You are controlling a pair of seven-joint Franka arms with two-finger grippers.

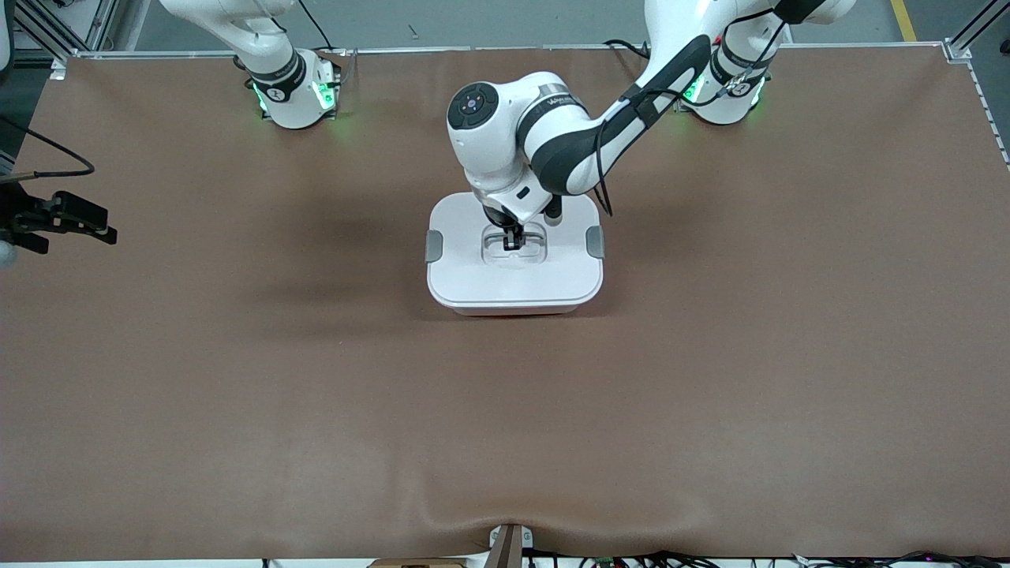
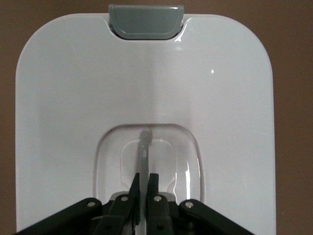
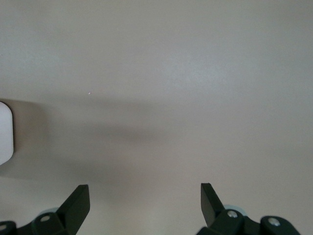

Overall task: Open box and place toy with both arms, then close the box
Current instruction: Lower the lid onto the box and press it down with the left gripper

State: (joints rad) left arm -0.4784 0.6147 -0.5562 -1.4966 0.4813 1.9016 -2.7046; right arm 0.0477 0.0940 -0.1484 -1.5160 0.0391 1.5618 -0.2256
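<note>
The box [image 1: 514, 278] stands mid-table with its white lid [image 2: 210, 112] on it; a strip of pink tub shows under the lid's near edge. Grey clips [image 1: 434, 246] [image 1: 596, 242] sit at its two ends. My left gripper [image 1: 513, 239] [image 2: 145, 177] reaches down into the lid's recess, shut on the clear handle [image 2: 145, 147]. My right gripper [image 1: 99, 225] [image 3: 145, 188] waits open over bare table at the right arm's end, nothing between its fingers. The toy is out of view.
Brown table cover [image 1: 710, 379] spreads all round the box. One grey clip [image 2: 145, 22] fills the lid's end in the left wrist view. A white corner of the box [image 3: 5, 132] shows at the edge of the right wrist view.
</note>
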